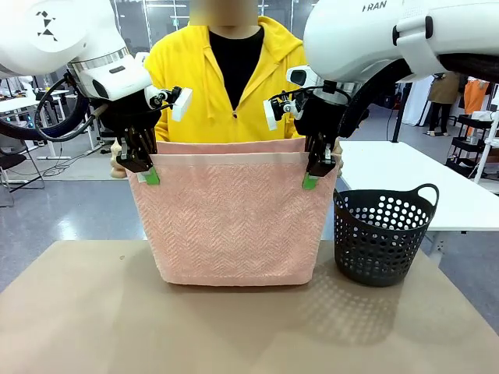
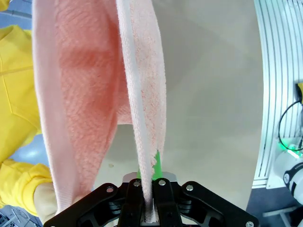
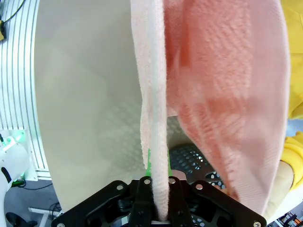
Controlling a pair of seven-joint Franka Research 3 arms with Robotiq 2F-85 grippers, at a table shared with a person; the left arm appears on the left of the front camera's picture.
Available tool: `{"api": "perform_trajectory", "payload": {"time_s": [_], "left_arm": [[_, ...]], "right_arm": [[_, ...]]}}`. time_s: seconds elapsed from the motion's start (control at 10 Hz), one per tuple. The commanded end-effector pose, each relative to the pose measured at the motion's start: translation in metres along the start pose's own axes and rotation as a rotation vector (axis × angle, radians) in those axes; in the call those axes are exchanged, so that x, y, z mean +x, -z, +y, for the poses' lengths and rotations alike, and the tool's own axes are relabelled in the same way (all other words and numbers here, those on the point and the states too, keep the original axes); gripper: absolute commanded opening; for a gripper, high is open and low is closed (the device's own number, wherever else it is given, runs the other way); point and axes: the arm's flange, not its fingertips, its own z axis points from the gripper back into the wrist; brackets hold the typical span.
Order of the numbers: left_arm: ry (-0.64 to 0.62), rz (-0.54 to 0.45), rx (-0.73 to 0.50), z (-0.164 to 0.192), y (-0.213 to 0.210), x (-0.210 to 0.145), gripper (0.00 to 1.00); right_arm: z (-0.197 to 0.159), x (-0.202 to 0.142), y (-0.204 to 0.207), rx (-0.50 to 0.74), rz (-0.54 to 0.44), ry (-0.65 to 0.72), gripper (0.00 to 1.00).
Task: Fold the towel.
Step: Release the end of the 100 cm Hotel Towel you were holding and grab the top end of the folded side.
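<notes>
My left claw (image 1: 148,174) was clamped fully shut on one near top corner of the salmon-pink terry cloth towel (image 1: 230,226), the corner farthest from the black perforated plastic basket (image 1: 383,238). Looking along my own fingers, I saw the pale hem band pinched between the green pads (image 2: 156,163). My right claw (image 1: 312,179) was shut just as tight on the other near top corner, the one nearest the basket and higher than its rim.

Between the two claws the hem ran level and fairly taut. The towel hung doubled, its herringbone face towards me. A second layer rose behind the first, with its top edge showing a little higher. The bottom fold touched the tan flat surface (image 1: 78,312), level with the basket's base.

A person's hand (image 2: 43,203) was at the far layer's corner behind my left claw, and the person's other hand (image 3: 285,187) was at the far corner on the basket's side. The person wore a yellow hooded top (image 1: 183,74) and stood farther from me than the basket.

The basket stood upright on the surface just beside the towel's lower corner, with a narrow gap between them.
</notes>
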Motion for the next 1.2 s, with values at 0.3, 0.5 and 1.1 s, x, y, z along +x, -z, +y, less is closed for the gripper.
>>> {"api": "perform_trajectory", "payload": {"time_s": [0.3, 0.5, 1.1], "left_arm": [[-0.001, 0.0, 0.001, 0.0005, -0.0002, -0.0011, 0.0], [-0.001, 0.0, 0.001, 0.0005, -0.0002, -0.0011, 0.0], [-0.001, 0.0, 0.001, 0.0005, -0.0002, -0.0011, 0.0]], "right_arm": [[-0.0001, -0.0007, 0.0003, 0.0, 0.002, 0.001, 0.0], [-0.0001, -0.0007, 0.0003, 0.0, 0.002, 0.001, 0.0], [-0.0001, -0.0007, 0.0003, 0.0, 0.002, 0.001, 0.0]]}}
